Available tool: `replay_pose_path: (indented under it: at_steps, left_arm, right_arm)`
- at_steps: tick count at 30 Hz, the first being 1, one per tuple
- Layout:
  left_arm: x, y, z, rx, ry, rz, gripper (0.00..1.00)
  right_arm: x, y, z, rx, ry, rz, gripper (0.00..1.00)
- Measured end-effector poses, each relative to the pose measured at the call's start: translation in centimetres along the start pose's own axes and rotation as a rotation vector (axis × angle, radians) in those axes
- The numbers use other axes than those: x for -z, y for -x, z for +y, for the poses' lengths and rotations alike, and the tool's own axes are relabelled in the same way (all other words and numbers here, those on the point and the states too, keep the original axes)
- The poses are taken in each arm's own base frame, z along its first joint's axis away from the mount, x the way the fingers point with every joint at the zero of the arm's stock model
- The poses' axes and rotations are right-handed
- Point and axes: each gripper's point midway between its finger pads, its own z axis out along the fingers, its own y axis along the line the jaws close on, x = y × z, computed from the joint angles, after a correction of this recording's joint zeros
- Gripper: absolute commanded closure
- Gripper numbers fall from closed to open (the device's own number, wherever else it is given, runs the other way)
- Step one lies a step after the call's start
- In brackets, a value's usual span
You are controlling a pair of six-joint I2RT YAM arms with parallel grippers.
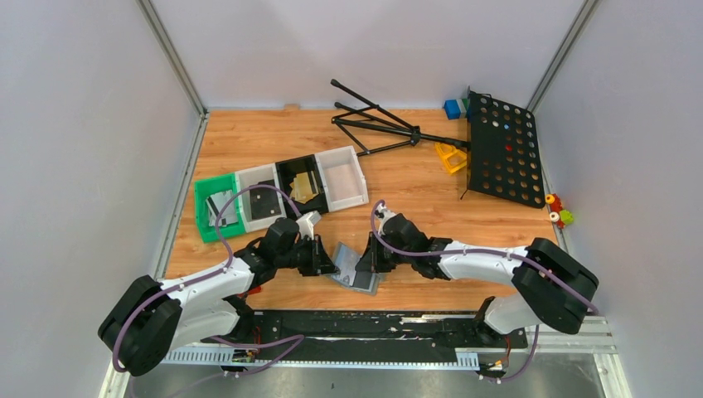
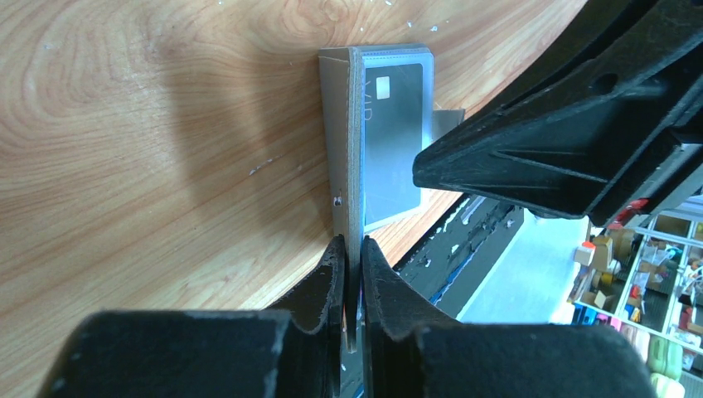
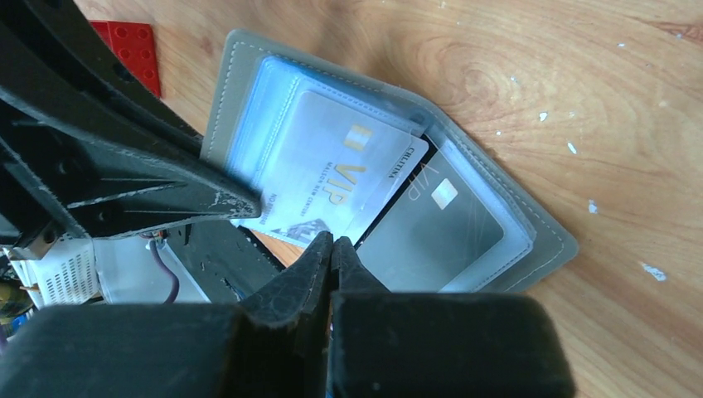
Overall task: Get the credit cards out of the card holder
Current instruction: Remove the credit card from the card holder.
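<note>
While my left gripper (image 2: 352, 249) pinches one flap of the flat grey folding card holder (image 2: 338, 124), just nearer than the green-white-black tray row (image 1: 341, 151), my right gripper (image 3: 332, 242) is closed on a silvery-grey VIP credit card (image 3: 323, 174), whose long axis runs roughly toward it.

Glossy credit cards (image 3: 332, 178), wood-grain table (image 3: 580, 66)
</note>
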Motion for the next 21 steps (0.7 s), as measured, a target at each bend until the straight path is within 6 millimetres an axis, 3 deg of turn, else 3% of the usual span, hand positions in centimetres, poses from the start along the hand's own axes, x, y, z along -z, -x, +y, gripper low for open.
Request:
replay_pose_path:
  at_steps: [7,10,12,16,21]
  left_arm:
    - [0.0,0.0,0.0,0.000,0.000,0.000,1.00]
    - [0.0,0.0,0.0,0.000,0.000,0.002,0.94]
    - [0.0,-0.1,0.0,0.000,-0.002,0.003,0.86]
    - [-0.1,-0.2,0.0,0.000,-0.005,0.009,0.60]
    - [-0.2,0.0,-0.3,-0.005,-0.020,0.007,0.44]
  right_arm:
    - [-1.1,-0.6,-1.0,-0.007,-0.023,0.025,0.99]
    - [-1.4,-0.8,-1.4,-0.011,-0.038,0.036,0.99]
    - [-1.5,-0.8,-1.4,-0.012,-0.040,0.037,0.99]
    - [-1.5,-0.9,-1.4,-0.010,-0.041,0.040,0.98]
    - [-2.1,-1.7,-1.4,-0.002,-0.048,0.064,0.98]
